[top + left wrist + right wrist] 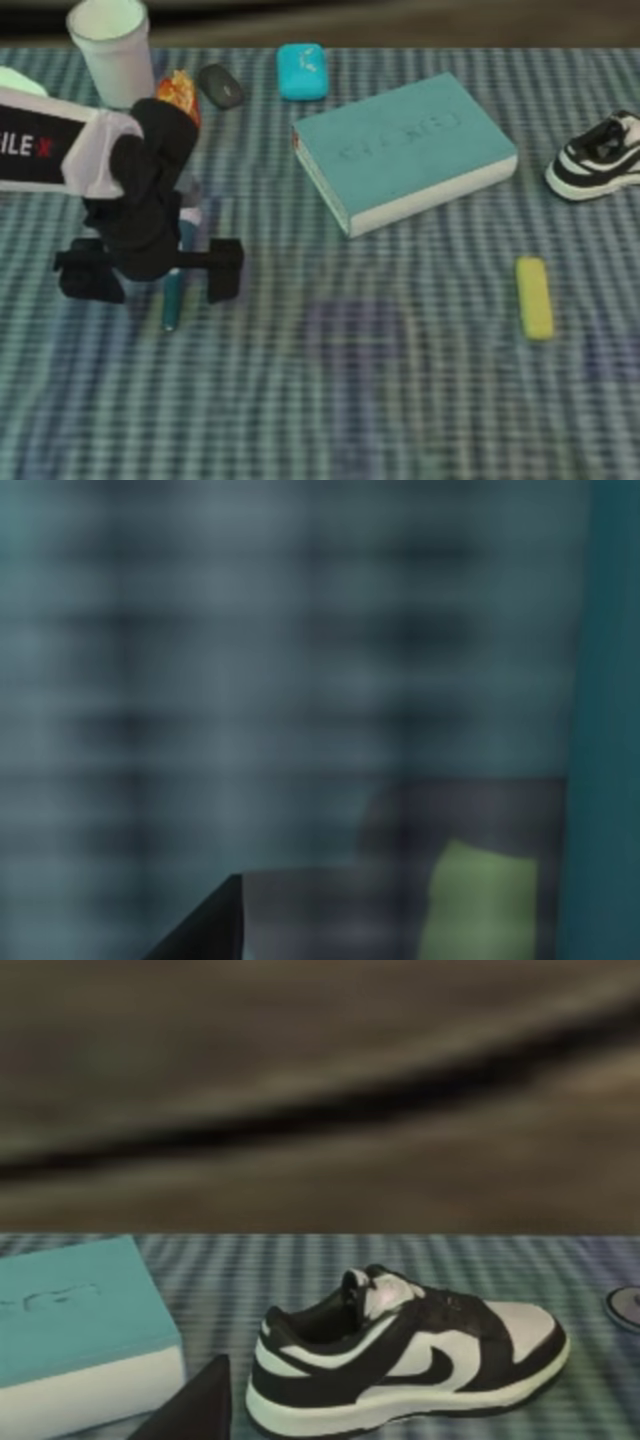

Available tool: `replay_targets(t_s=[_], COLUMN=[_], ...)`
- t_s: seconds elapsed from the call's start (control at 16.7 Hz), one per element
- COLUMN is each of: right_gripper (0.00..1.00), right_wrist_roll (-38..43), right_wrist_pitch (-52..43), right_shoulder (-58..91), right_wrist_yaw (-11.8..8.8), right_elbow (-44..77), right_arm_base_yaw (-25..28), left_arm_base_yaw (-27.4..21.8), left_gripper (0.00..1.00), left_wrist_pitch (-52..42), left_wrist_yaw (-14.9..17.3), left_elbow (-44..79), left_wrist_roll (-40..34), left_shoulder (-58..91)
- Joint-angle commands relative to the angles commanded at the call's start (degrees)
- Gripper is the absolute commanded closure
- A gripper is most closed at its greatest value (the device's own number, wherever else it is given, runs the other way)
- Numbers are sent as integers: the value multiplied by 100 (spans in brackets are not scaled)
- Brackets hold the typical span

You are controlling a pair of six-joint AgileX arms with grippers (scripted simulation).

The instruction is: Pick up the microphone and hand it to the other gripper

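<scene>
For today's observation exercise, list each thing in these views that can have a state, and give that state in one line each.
microphone: lying flat on the table, between the left gripper's fingers, not lifted
left gripper: open, lowered over the microphone
book: closed, lying flat
cup: upright
shoe: upright on its sole
yellow bar: lying flat, untouched
turquoise case: closed, lying flat
right gripper: only a finger tip shows

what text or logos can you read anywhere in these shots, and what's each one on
"ILE X": white and red, cut off by the frame edge, on a black section of the left arm.
Embossed marks on the teal book's cover: too blurred to read.
Swoosh logo, no words, on the sneaker.
</scene>
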Motion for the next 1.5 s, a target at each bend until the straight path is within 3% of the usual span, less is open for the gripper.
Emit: replay_targets(t_s=[0.6, 1.2, 1.5], right_gripper=[0, 0, 0], right_wrist_roll=[0, 0, 0], right_wrist_pitch=[0, 0, 0], right_shoulder=[0, 0, 0], right_wrist_yaw=[0, 0, 0], right_elbow=[0, 0, 0], right_arm_base_yaw=[0, 0, 0], left_arm_base_yaw=[0, -7, 4], left_gripper=[98, 100, 100], left_wrist_pitch=[0, -169, 733], left_wrist_yaw=[0, -97, 280], left_elbow=[0, 131, -48], left_wrist_roll=[0, 73, 271], left_shoulder=[0, -369, -539])
